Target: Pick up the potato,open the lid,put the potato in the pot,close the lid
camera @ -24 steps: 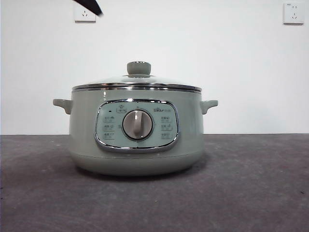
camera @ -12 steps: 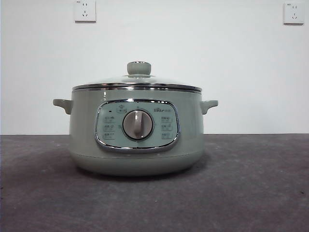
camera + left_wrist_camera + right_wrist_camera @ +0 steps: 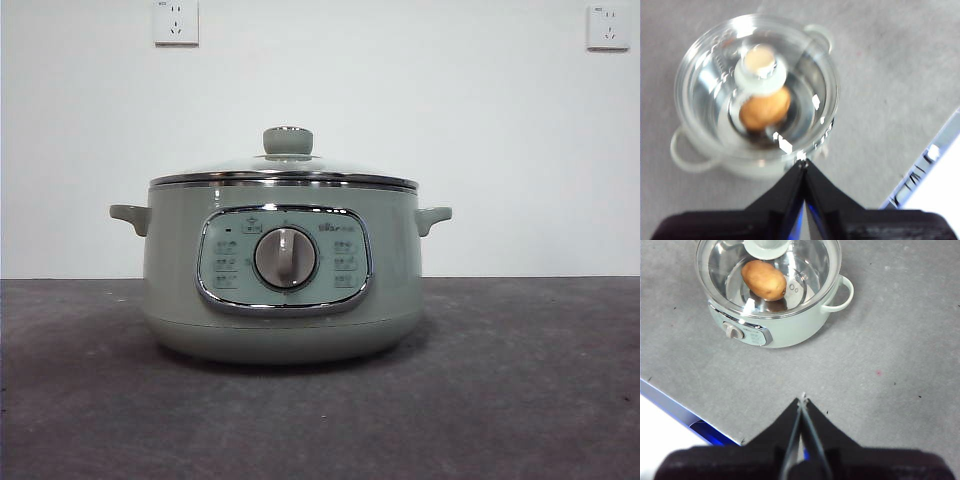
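While both arms hung raised over the grey table (image 3: 900,340), neither touched anything. The left claw (image 3: 803,167) pointed down with its black jaws pressed together and empty, just past the chrome rim of the round clear glass lid (image 3: 710,65). That lid sat closed on the wide pale sage-green electric pot (image 3: 280,310), its knob (image 3: 288,141) upright. Beneath the glass lay the oval orange-brown potato (image 3: 764,280). The right claw (image 3: 802,402), likewise pinched closed and holding nothing, hovered well apart from the pot, out beyond its dial side.
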